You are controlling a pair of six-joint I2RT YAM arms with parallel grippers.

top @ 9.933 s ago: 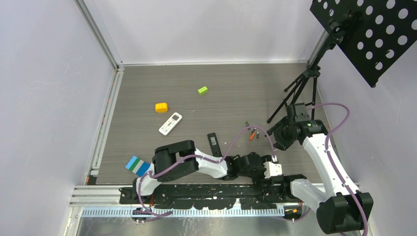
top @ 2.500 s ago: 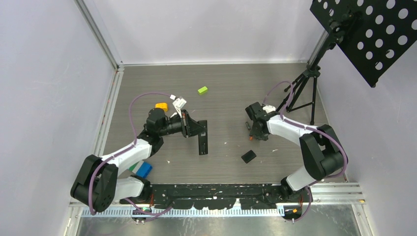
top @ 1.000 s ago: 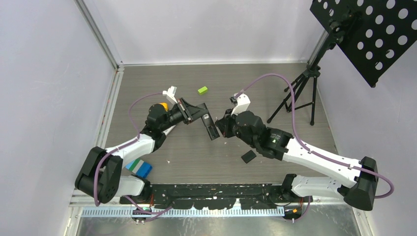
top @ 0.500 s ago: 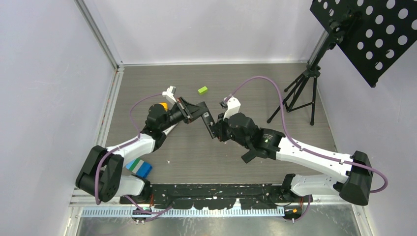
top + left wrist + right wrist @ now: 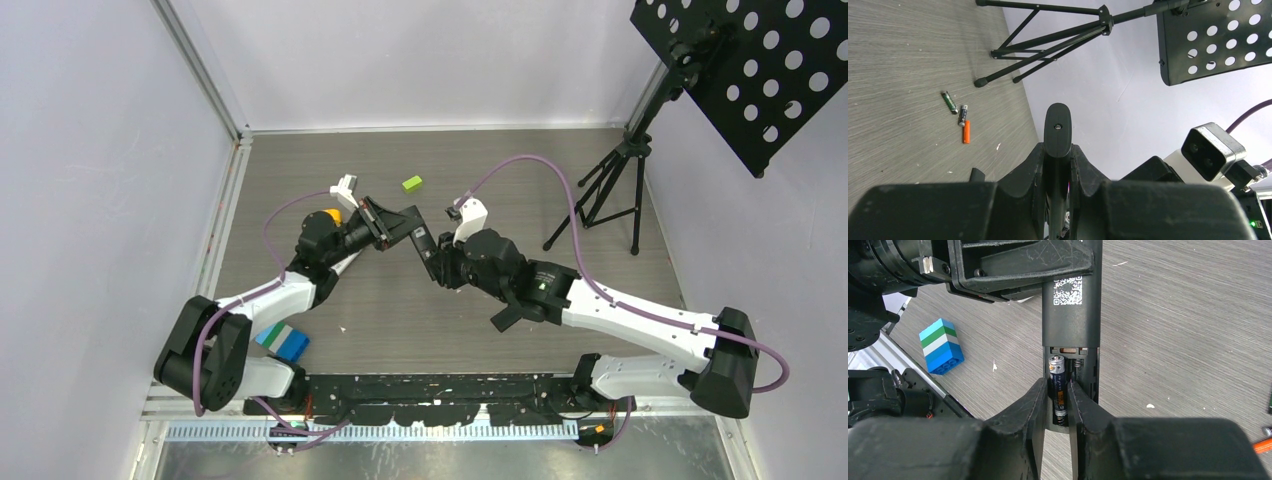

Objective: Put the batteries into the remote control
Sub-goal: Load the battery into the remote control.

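Newly seats battery (image 5: 1057, 382) in remote (image 5: 1071, 320) clamped by left gripper (image 5: 1058, 157) at 9 o'clock, right gripper (image 5: 1057, 390) barely parted, hold uncertain, second slot (image 5: 1079, 375) empty.

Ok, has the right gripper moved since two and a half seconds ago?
Yes. The right gripper has swung left in the top view, away from the tripod, to the black remote held by the left gripper.

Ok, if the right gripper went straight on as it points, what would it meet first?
Probably the battery in the remote's open compartment, right at the right gripper's tips; depth is unclear.
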